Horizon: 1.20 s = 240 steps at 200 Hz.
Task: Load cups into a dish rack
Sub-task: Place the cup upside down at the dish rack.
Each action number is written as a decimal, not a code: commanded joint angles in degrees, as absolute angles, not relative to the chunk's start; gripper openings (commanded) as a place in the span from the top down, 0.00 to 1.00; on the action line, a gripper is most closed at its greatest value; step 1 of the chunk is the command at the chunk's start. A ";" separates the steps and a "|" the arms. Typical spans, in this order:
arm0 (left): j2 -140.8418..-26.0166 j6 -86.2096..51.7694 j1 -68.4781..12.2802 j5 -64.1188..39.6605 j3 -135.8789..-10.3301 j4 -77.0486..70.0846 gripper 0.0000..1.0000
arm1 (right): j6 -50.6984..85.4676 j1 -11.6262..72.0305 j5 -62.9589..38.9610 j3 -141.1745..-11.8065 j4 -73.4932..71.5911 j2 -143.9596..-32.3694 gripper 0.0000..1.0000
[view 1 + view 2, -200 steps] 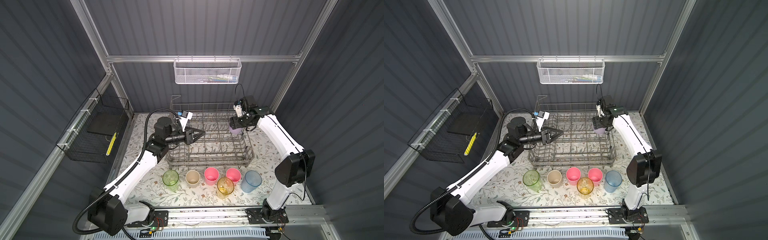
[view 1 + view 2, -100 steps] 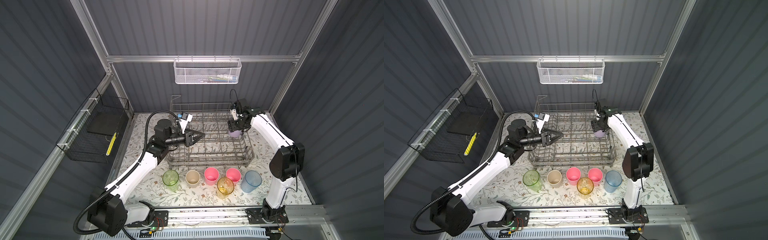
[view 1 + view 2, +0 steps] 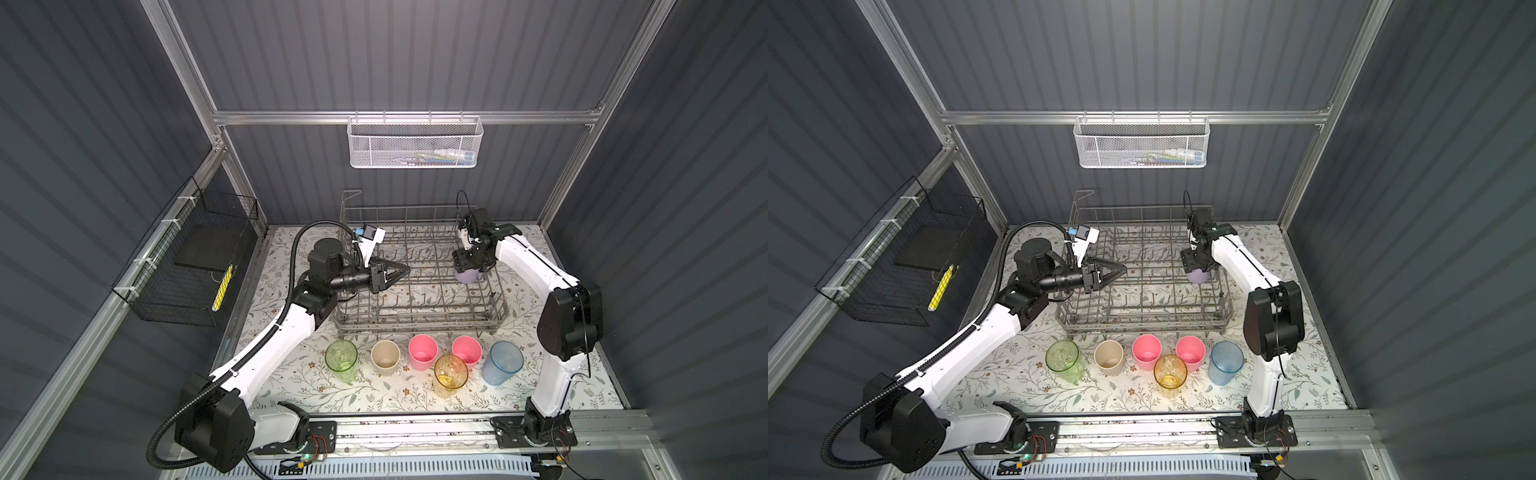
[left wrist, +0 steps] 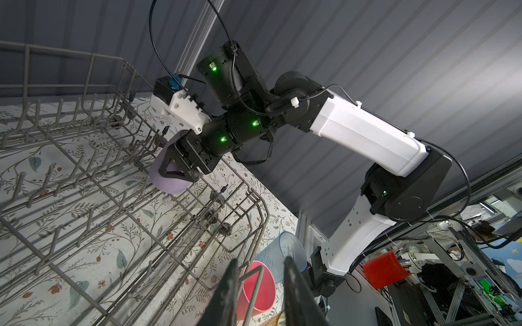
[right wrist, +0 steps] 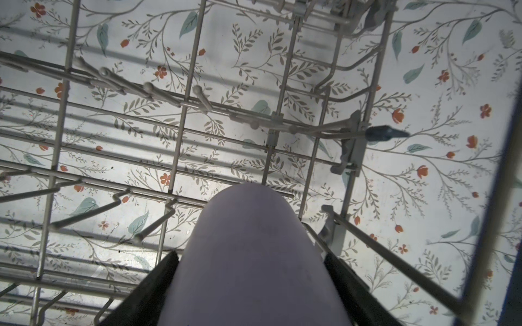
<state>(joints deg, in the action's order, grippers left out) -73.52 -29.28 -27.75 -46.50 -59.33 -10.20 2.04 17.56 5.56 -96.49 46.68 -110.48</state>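
Right end effector [image 3: 468,269]: clenched on the lavender cup [image 3: 467,277], low among the tines by the right edge of the dish rack [image 3: 415,323]. It is not yet let go, and you cannot tell whether it touches the wires.

Left end effector [image 3: 402,272]: slightly parted, grasping nothing, over the rack's left edge.

Loaded and released, by your count: none.

Left to load: six, standing between the rack and the near edge of the surface [image 3: 291,374]:
- green cup [image 3: 341,359]
- beige cup [image 3: 385,357]
- pink cup [image 3: 423,351]
- second pink cup [image 3: 466,351]
- amber cup [image 3: 451,372]
- blue cup [image 3: 504,363]

Progress, as judged: first of seven.
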 commanded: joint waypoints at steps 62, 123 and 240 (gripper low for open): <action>-73.59 -30.32 -27.51 -47.68 -58.14 -11.78 0.72 | 4.73 18.19 5.10 -93.19 42.47 -111.36 0.33; -73.60 -30.37 -27.51 -47.62 -57.92 -11.87 0.72 | 5.35 18.28 6.04 -91.03 41.25 -110.11 0.08; -73.73 -31.07 -27.51 -45.92 -58.55 -12.13 0.71 | 6.49 18.28 10.93 -85.94 34.66 -98.20 0.01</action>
<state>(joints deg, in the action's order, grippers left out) -73.63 -30.41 -27.75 -46.46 -58.43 -10.44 5.91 18.26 7.97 -86.32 36.47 -101.45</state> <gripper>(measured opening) 0.289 0.989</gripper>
